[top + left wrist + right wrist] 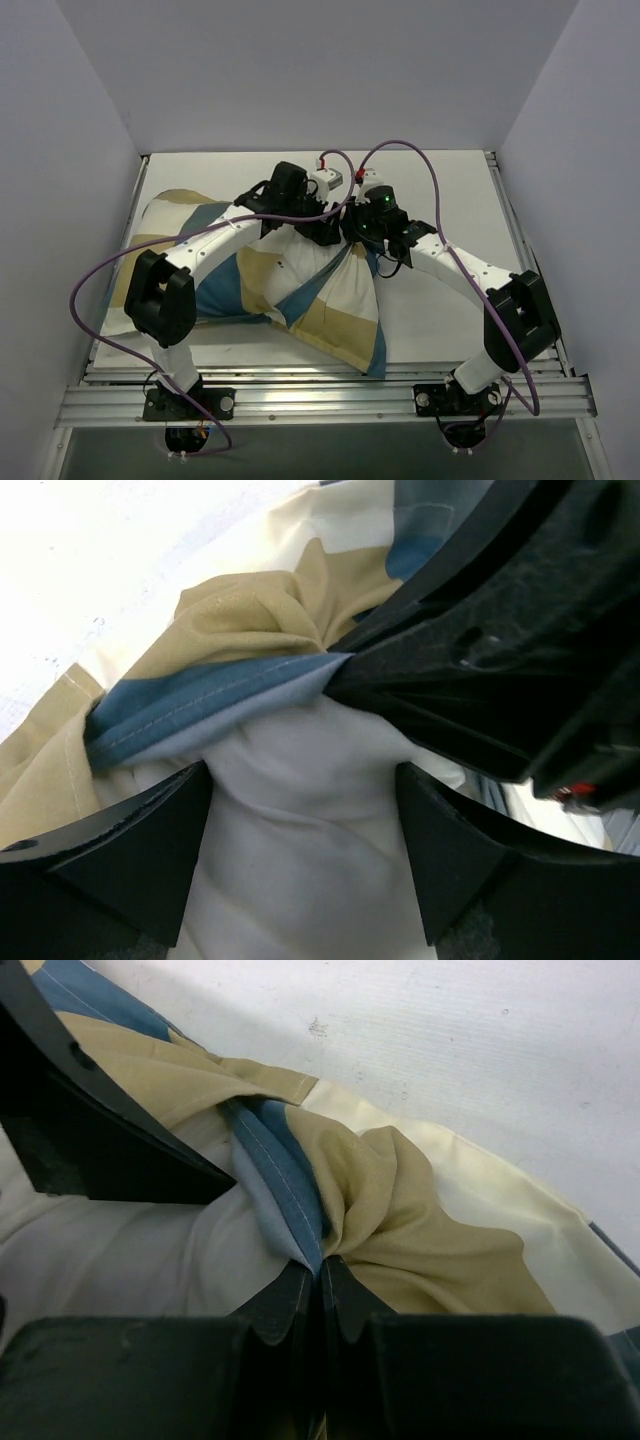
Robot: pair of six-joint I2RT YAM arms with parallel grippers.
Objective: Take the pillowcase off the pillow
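The pillowcase [330, 310], in blue, tan and cream blocks, lies across the left and middle of the table with the pillow inside it. My right gripper [352, 240] [322, 1265] is shut on the blue edge of the pillowcase [290, 1190], whose cloth bunches into its tips. Right beside it, my left gripper [325, 232] [305, 850] stands open, jaws wide. The plain white pillow [300, 820] [130, 1250] bulges between its fingers [130, 850]. Gathered tan and blue pillowcase [250, 630] cloth sits just past them.
The white table [440, 200] [450, 1040] stretches to the right and back, closed in by pale walls. A metal rail [320, 400] runs along the front by the arm bases. Purple cables [400, 145] loop above both arms.
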